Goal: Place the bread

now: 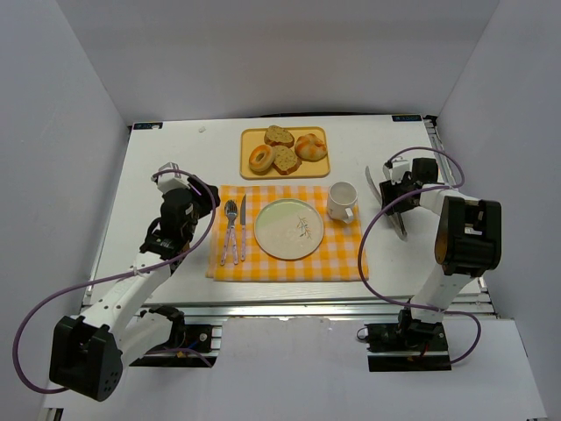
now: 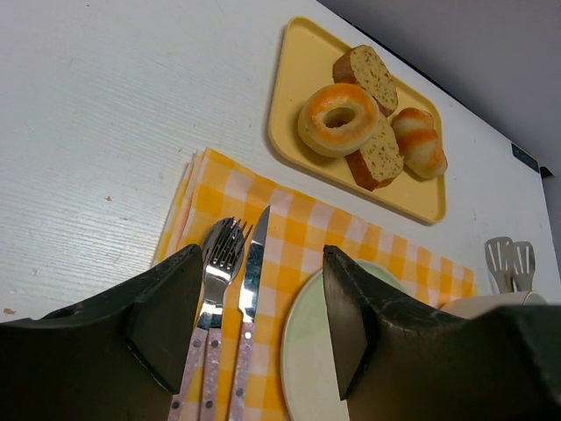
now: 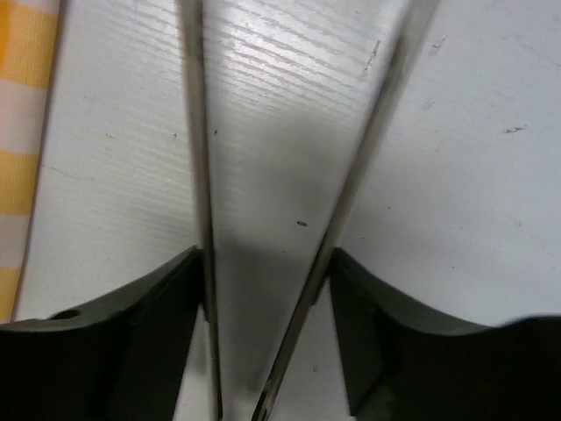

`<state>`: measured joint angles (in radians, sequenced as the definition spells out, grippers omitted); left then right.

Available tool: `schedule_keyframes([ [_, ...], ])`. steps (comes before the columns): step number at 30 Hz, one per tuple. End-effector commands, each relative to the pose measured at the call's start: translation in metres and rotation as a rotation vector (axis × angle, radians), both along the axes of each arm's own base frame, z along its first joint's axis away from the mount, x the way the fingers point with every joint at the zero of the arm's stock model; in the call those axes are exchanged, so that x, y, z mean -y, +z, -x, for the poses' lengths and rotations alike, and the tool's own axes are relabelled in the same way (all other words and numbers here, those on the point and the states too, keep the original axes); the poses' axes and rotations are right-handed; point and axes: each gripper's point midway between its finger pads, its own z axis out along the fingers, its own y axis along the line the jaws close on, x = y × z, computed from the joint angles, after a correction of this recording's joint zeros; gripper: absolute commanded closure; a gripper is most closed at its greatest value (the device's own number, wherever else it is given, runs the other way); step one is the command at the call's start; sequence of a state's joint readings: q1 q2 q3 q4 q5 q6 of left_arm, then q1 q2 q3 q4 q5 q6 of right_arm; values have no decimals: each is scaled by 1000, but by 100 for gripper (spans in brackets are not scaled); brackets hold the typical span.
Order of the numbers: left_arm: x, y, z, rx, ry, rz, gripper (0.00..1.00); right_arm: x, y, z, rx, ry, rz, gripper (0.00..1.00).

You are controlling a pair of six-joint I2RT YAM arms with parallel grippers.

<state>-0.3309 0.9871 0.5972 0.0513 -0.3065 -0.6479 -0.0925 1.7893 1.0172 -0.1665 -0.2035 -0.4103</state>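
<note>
Several breads lie on a yellow tray (image 1: 248,133) at the back: a bagel (image 1: 260,158), two slices (image 1: 279,136) and a round roll (image 1: 310,146). They also show in the left wrist view, the bagel (image 2: 337,118) in front. A pale green plate (image 1: 288,229) sits bare on the checked placemat (image 1: 342,259). My left gripper (image 1: 203,195) is open and empty, well above the cutlery (image 2: 223,254). My right gripper (image 1: 399,189) is right of the mug, closing on metal tongs (image 1: 372,184); both tong arms (image 3: 368,149) run between its fingers (image 3: 140,333).
A white mug (image 1: 341,201) stands on the placemat beside the plate. A fork (image 1: 230,230) and a knife (image 1: 242,224) lie left of the plate. White walls close in the table on three sides.
</note>
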Motion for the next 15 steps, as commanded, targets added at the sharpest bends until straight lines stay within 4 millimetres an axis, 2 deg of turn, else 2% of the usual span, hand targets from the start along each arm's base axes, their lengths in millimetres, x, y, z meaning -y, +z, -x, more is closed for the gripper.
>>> schedule_keyframes([
  [1,-3,5,3,12,11,5,33,8,-55,71,-290,15,53,42],
  [3,-3,6,3,18,14,10,33,10,-57,67,-277,19,59,50],
  [4,-3,6,4,18,12,10,33,10,-56,64,-269,20,60,60],
  [5,-4,7,4,21,14,12,33,10,-55,61,-260,21,62,66],
  [7,-4,9,4,21,14,7,33,8,-45,54,-231,31,52,80],
  [8,-5,10,5,20,17,5,33,7,-35,45,-199,35,48,83],
  [10,-6,12,6,24,20,5,33,0,-4,30,-115,66,14,86],
  [11,-6,15,6,33,21,8,33,-3,21,13,-51,82,2,86],
  [12,-6,16,7,37,20,11,33,-13,45,4,4,114,-39,86],
  [13,-6,18,6,42,22,14,33,-19,60,1,15,136,-60,82],
  [14,-6,19,6,43,21,16,33,-23,91,-19,87,155,-62,79],
  [15,-4,19,5,47,18,23,33,-34,106,-25,113,194,-79,74],
])
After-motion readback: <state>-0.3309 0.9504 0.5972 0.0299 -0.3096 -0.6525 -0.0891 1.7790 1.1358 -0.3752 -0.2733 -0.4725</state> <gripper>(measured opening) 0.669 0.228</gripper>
